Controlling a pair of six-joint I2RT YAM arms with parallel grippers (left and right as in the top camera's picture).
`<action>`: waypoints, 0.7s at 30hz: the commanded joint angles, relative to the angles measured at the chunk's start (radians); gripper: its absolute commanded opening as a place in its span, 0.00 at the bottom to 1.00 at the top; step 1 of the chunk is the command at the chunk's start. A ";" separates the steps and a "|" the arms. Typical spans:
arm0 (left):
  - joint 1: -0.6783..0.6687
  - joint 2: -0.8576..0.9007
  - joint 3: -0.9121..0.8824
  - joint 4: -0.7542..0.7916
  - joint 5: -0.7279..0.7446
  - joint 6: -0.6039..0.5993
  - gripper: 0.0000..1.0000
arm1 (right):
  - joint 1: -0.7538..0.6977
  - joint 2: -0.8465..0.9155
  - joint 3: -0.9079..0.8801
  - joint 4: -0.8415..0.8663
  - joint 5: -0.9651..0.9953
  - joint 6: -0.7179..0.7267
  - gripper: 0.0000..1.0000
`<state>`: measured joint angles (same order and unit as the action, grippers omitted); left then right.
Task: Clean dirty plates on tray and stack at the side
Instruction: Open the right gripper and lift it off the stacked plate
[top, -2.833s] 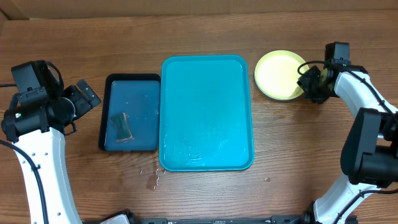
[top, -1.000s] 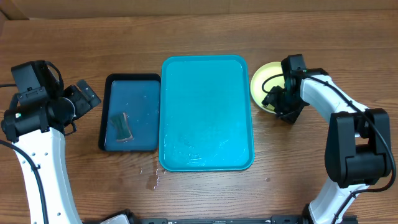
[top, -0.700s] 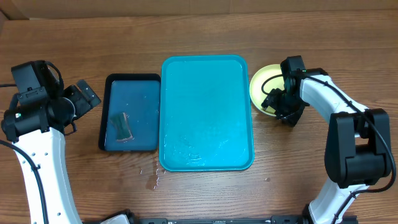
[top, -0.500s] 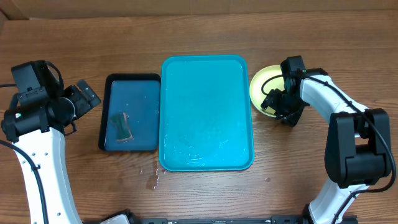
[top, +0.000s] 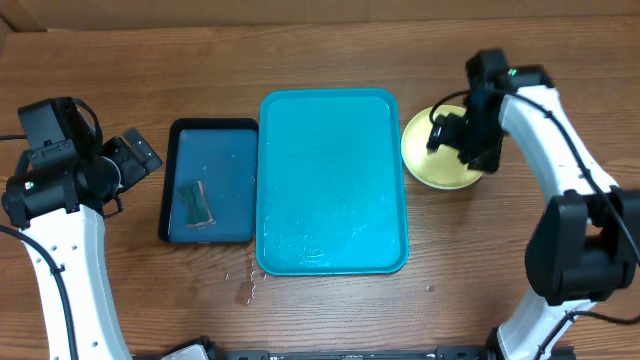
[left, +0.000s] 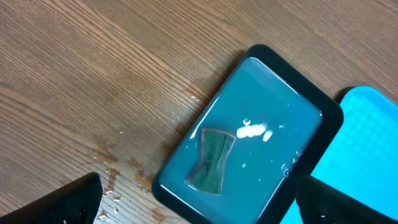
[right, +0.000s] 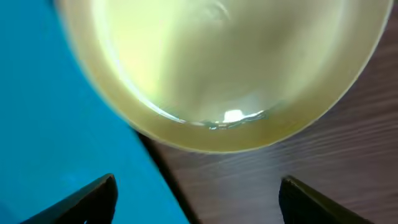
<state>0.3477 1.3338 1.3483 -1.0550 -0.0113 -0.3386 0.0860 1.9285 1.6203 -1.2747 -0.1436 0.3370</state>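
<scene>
No legible text, label, brand, number or sign appears on any object in the three views.

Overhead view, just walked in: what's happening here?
The right tool hangs open above a yellow-green plate lying on the table right of the turquoise tray, holding nothing. The tray carries no plates, only wet streaks. The left tool is open too, off to the left, facing the navy tray, where a dark sponge lies in liquid. Whether more plates sit under the visible one cannot be told.
</scene>
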 joint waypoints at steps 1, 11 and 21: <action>-0.001 0.007 0.012 0.001 0.003 -0.010 1.00 | 0.006 -0.040 0.059 -0.013 -0.007 -0.275 0.85; -0.001 0.007 0.012 0.001 0.003 -0.010 1.00 | 0.008 -0.039 0.050 0.074 -0.007 -0.368 1.00; -0.001 0.007 0.012 0.001 0.003 -0.010 1.00 | 0.008 -0.039 0.050 0.096 -0.007 -0.368 1.00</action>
<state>0.3477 1.3338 1.3483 -1.0550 -0.0113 -0.3386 0.0875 1.9011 1.6650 -1.1851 -0.1493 -0.0193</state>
